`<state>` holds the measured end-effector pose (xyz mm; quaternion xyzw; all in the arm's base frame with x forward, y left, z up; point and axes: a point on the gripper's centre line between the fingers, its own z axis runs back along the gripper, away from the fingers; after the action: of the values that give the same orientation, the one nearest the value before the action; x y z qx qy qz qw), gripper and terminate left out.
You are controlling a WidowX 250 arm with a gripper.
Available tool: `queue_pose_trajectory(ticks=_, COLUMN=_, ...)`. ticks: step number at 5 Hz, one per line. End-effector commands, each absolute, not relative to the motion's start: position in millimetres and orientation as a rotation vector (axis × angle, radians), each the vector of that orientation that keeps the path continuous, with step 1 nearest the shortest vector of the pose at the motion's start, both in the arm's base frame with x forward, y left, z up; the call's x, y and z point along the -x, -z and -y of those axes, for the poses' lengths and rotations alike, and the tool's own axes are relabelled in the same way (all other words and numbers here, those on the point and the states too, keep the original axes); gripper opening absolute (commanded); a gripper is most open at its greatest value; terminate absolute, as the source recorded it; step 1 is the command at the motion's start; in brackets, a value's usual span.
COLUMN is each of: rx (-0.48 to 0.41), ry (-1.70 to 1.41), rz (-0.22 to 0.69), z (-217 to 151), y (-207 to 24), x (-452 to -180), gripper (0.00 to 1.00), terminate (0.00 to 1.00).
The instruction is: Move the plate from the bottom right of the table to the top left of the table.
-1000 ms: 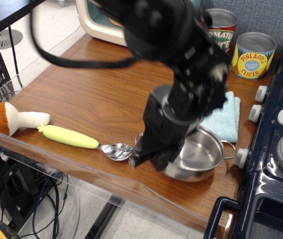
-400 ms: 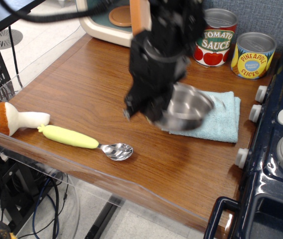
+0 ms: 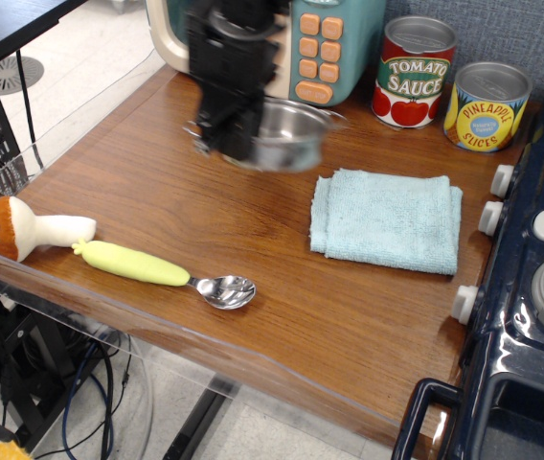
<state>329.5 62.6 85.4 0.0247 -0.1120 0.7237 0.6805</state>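
The plate is a shiny round steel pot with thin wire handles. It hangs slightly tilted above the far middle-left of the brown wood table, in front of the toy microwave. My black gripper comes down from above and is shut on the plate's left rim. The arm hides the left part of the plate.
A toy microwave stands at the back, with a tomato sauce can and a pineapple can to its right. A light blue cloth lies right of centre. A spoon with yellow-green handle and a toy mushroom lie at the front left. A dark blue toy stove fills the right edge.
My gripper lifted the plate from the front right, carried it over the blue cloth, and now holds it at the far left-middle near the microwave.
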Motion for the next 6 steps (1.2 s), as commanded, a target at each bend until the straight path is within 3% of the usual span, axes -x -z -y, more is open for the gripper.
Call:
queue_pose_trajectory(ticks=1, rx=-0.114, ry=-1.886, rz=0.301, z=-136, y=-86, x=-334, gripper=0.0, terminate=0.0)
queue_pose_trajectory(ticks=2, rx=-0.082, ry=-1.955, rz=0.295, z=-154, y=-81, x=-343, gripper=0.0, terminate=0.0)
queue_pose_trajectory(ticks=5, rx=-0.171, ry=-2.02, rz=0.362, z=-181, y=-66, x=-364, gripper=0.0, terminate=0.0)
queue_pose_trajectory(ticks=6, rx=-0.205, ry=-2.023, rz=0.354, z=-183, y=-62, x=-363, gripper=1.0, terminate=0.0)
